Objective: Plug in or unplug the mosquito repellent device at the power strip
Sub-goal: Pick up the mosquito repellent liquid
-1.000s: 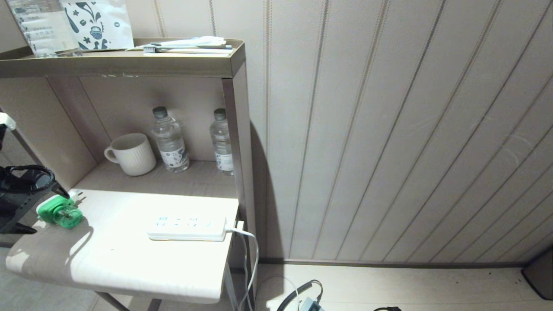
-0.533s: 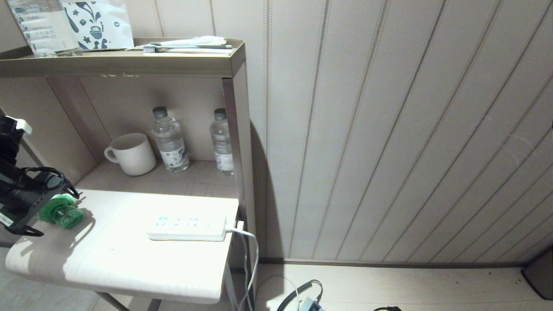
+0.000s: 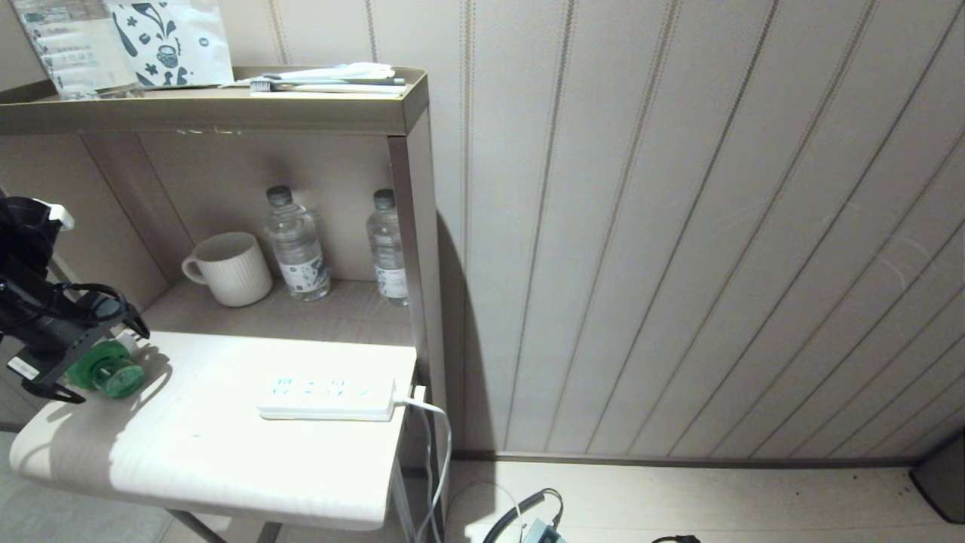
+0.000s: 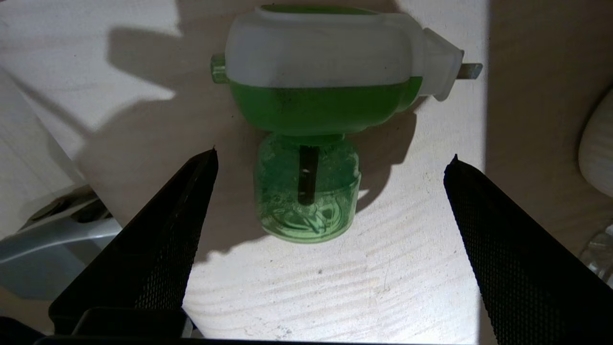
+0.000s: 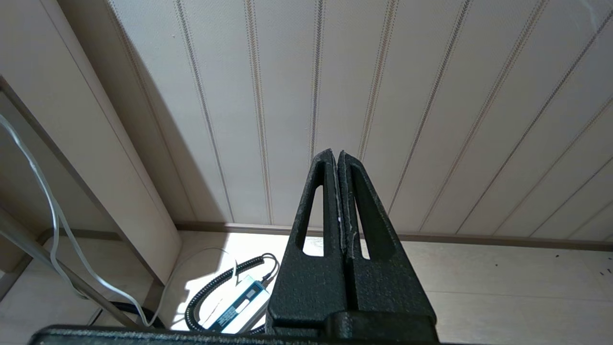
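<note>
**Left gripper open over the repellent device lying on the desk**

Head view: the mosquito repellent device (image 3: 105, 371) lies on its side at the left end of the desk (image 3: 226, 460), well apart from the power strip (image 3: 326, 397), whose white cord (image 3: 437, 437) hangs off the desk's right edge. The left gripper (image 3: 90, 354) hangs just above the device. On the shelf behind stand a mug (image 3: 230, 268) and two water bottles (image 3: 296, 245).

Left wrist view: the jaws stand wide apart, one finger (image 4: 158, 249) on each side of the device (image 4: 316, 110), neither touching it. The metal prongs (image 4: 469, 71) point sideways.

Right wrist view: the right gripper (image 5: 339, 158) is parked facing the wall (image 5: 383, 96), jaws pressed together, empty.
</note>
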Robot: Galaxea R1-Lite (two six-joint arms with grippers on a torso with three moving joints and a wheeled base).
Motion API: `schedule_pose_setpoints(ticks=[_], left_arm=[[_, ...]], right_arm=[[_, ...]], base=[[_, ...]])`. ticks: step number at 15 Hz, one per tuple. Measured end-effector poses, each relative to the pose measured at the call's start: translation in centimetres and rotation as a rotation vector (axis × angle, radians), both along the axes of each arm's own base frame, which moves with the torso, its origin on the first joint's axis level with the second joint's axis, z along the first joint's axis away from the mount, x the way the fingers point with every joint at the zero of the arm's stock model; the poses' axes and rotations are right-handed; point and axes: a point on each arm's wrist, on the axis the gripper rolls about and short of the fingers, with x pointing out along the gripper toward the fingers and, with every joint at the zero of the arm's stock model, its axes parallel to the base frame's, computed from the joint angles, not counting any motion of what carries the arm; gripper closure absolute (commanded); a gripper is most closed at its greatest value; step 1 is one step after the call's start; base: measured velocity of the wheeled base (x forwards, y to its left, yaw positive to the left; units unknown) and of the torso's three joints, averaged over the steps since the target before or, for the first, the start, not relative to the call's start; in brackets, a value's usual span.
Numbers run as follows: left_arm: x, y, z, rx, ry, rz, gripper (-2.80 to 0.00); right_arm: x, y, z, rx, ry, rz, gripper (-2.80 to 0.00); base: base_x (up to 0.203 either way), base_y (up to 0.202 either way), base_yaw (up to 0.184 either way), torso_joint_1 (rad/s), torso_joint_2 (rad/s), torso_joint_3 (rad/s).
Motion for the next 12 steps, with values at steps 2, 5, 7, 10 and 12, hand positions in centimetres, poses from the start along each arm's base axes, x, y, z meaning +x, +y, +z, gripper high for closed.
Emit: schedule_pose_setpoints(ticks=[2,5,7,10,12], left_arm=[[0.4,0.1,-0.4,-0.005,0.009,0.003,-2.8],[0.9,0.2,-1.2,-0.013,0.025,0.002,-2.8],[1.1,0.3,-1.6,-0.017,0.032,0.0,-2.8],[1.3,0.1,-1.9,-0.021,0.043,-0.006,0.0],[1.4,-0.1,-2.0,-0.025,0.048,-0.012,0.0]], right_arm=[[0.0,0.0,0.0,0.0,0.0,0.0,0.0],[0.0,0.0,0.0,0.0,0.0,0.0,0.0],[0.0,0.0,0.0,-0.001,0.0,0.0,0.0],[0.0,0.0,0.0,-0.001,0.0,0.001,0.0],[0.0,0.0,0.0,-0.001,0.0,0.0,0.0]], base=[[0.0,0.0,0.0,0.0,0.0,0.0],[0.0,0.0,0.0,0.0,0.0,0.0],[0.0,0.0,0.0,0.0,0.0,0.0],[0.0,0.0,0.0,0.0,0.0,0.0],[0.0,0.0,0.0,0.0,0.0,0.0]])
